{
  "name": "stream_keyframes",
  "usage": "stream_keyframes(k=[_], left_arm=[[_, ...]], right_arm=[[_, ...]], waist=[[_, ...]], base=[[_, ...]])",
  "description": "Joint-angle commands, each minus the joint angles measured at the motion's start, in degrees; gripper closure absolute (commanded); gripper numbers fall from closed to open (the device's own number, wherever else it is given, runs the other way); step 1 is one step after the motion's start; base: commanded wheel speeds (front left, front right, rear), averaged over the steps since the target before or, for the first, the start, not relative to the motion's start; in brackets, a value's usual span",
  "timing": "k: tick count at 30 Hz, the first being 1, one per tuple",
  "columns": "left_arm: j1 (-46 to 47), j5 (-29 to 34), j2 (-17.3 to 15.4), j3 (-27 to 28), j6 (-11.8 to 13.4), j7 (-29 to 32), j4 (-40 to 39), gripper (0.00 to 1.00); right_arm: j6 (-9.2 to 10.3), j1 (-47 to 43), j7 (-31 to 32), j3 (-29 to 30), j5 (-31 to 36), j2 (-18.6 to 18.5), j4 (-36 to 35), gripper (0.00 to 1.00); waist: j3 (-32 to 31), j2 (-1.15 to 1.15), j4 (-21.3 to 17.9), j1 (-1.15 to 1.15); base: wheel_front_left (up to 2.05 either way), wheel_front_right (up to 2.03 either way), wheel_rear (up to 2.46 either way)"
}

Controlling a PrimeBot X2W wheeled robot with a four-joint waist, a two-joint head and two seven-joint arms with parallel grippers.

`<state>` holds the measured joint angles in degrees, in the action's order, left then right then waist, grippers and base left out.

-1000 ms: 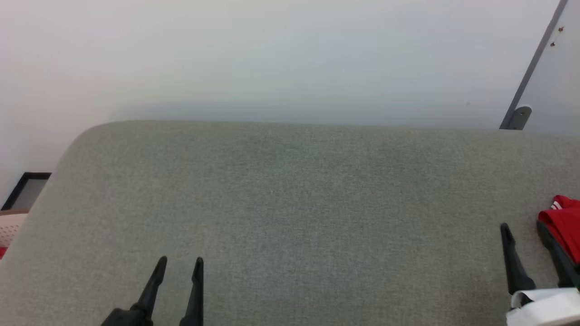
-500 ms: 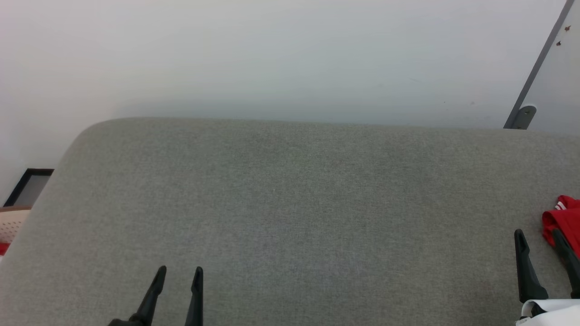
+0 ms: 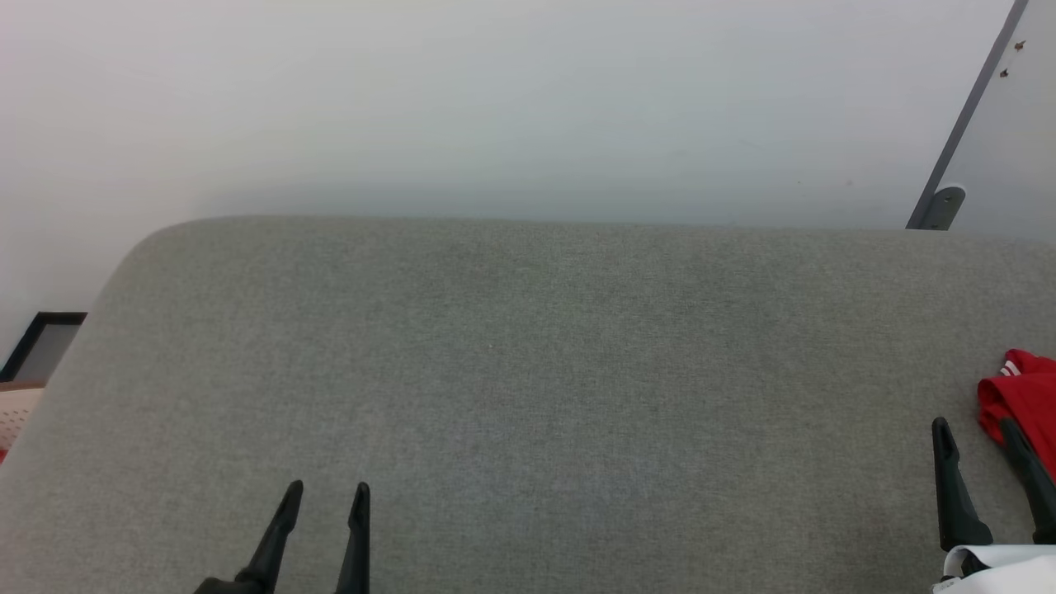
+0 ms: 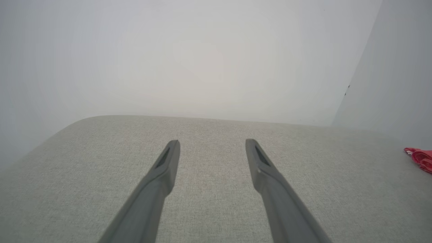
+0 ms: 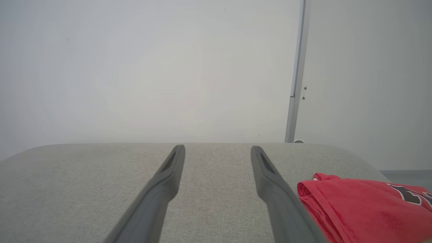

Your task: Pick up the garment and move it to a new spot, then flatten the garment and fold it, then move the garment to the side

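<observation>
red garment [image 5: 364, 202] lies just right of the right gripper [image 5: 217, 147], jaws wide, empty; left gripper [image 4: 212, 141] likewise, above grey cushion [image 3: 528, 371].

Worktop [image 3: 528, 346]: grey woven cloth, matt, with a fine, slightly rough weave. Garment [image 3: 1021, 403], at 3 o'clock: thin red cloth, matt and softly creased, with white striped trim. Left gripper [image 3: 328, 488] at 7 o'clock and right gripper [image 3: 973, 426] at 4 o'clock: dark, smooth, matt fingers, seemingly plastic; wall [image 3: 495, 99] at 12 o'clock: pale, smooth, matt.
</observation>
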<state>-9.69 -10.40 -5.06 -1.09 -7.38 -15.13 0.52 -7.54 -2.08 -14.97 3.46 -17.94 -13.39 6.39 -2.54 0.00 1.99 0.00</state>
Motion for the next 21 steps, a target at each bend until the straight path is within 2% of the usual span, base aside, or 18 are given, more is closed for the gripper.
stream_keyframes(k=[1, 7, 8, 11, 21], left_arm=[[0.32, 0.12, -0.10, 0.17, -0.18, 0.03, -0.18, 0.00], [0.13, 0.51, 0.12, 1.08, -0.18, 0.03, -0.49, 0.00], [-0.05, 0.17, 0.05, 0.96, 0.00, -0.02, -0.04, 1.00], [-0.64, -0.02, 0.29, 0.78, 0.00, 0.02, 1.59, 1.00], [1.52, -11.93, -0.06, 0.94, 0.11, 2.32, 2.91, 1.00]], right_arm=[[0.11, -0.10, -0.25, 0.08, -0.34, 0.36, -0.03, 0.00], [0.11, 0.20, -0.25, -0.18, -0.57, 0.52, 0.07, 0.00], [0.00, 0.02, 0.04, -0.14, -0.17, 0.40, 0.16, 1.00], [0.00, -0.71, 0.28, -0.30, -0.33, 1.30, 1.79, 1.00], [0.01, 0.63, 3.25, 0.27, -10.42, 2.53, 2.58, 1.00]], waist=[[0.00, 0.00, -0.09, 0.00], [0.09, 0.00, -0.42, 0.00], [0.07, 0.00, -0.40, 0.00], [0.09, 0.00, -0.42, 0.00], [0.30, 0.00, -0.55, 0.00]], base=[[0.00, 0.00, 0.00], [0.00, 0.00, 0.00], [0.00, 0.00, 0.00], [0.00, 0.00, 0.00], [0.00, 0.00, 0.00]])
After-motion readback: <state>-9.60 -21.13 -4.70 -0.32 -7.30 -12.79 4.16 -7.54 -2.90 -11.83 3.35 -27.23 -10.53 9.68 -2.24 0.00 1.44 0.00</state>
